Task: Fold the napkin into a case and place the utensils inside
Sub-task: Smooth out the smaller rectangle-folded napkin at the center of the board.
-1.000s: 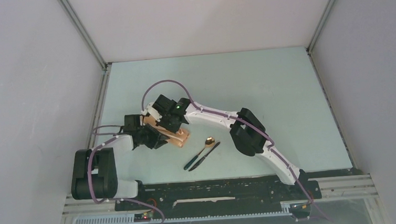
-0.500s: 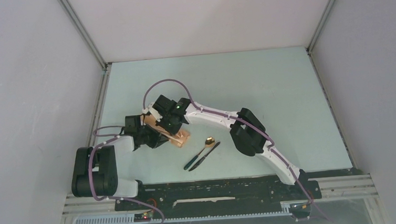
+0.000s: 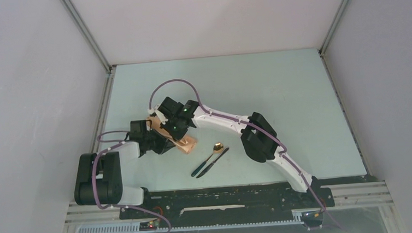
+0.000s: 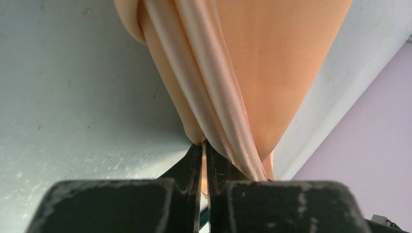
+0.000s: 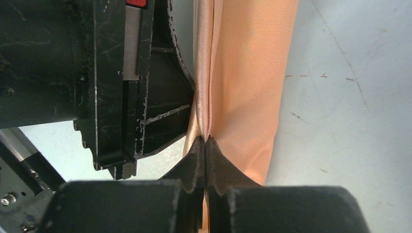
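Observation:
The peach-tan napkin [image 3: 186, 145] lies folded into a narrow strip on the left half of the table, mostly hidden under both wrists. My left gripper [image 4: 204, 144] is shut on a thin edge of the napkin [image 4: 252, 63]; cloth shows between its fingers. My right gripper [image 5: 206, 140] is shut on the stacked edges of the napkin [image 5: 248, 82] from the far side, with the left gripper's black body [image 5: 97, 73] close beside it. The utensils, a gold-bowled spoon [image 3: 213, 152] and a slim dark knife [image 3: 213, 162], lie side by side just right of the napkin, untouched.
A metal frame rail [image 3: 102, 113] runs along the table's left edge close to the left arm. Grey walls enclose the table on three sides. The right arm's elbow [image 3: 257, 137] hangs over the table just right of the utensils.
The left gripper has closed onto the napkin's edge. The visible part of the napkin has shrunk a little toward the grippers. The utensils have not moved.

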`<state>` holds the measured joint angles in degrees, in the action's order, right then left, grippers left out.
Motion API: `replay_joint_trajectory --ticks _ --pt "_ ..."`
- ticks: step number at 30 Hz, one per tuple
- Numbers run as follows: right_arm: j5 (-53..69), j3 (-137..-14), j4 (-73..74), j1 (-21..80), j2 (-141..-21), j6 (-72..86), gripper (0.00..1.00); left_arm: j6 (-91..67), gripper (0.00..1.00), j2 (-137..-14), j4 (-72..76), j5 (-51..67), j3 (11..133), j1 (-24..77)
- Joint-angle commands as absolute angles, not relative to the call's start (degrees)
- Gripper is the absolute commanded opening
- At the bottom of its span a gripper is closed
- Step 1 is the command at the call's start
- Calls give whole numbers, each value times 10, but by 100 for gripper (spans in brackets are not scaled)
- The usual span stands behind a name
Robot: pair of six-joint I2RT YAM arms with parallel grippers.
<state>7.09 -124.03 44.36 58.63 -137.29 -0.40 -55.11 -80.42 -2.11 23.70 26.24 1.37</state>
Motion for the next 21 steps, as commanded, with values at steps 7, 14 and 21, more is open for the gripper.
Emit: replay_joint_trajectory --ticks 7,14,21 --pt "112 -1211 380 582 -1356 84 0 -544 6 -784 -42 207 251 18" --pt "143 -1162 332 565 -1370 109 1 -533 18 -769 -65 198 253 18" --pt "155 -1133 312 551 -1369 116 6 -514 26 -686 -186 163 277 12"
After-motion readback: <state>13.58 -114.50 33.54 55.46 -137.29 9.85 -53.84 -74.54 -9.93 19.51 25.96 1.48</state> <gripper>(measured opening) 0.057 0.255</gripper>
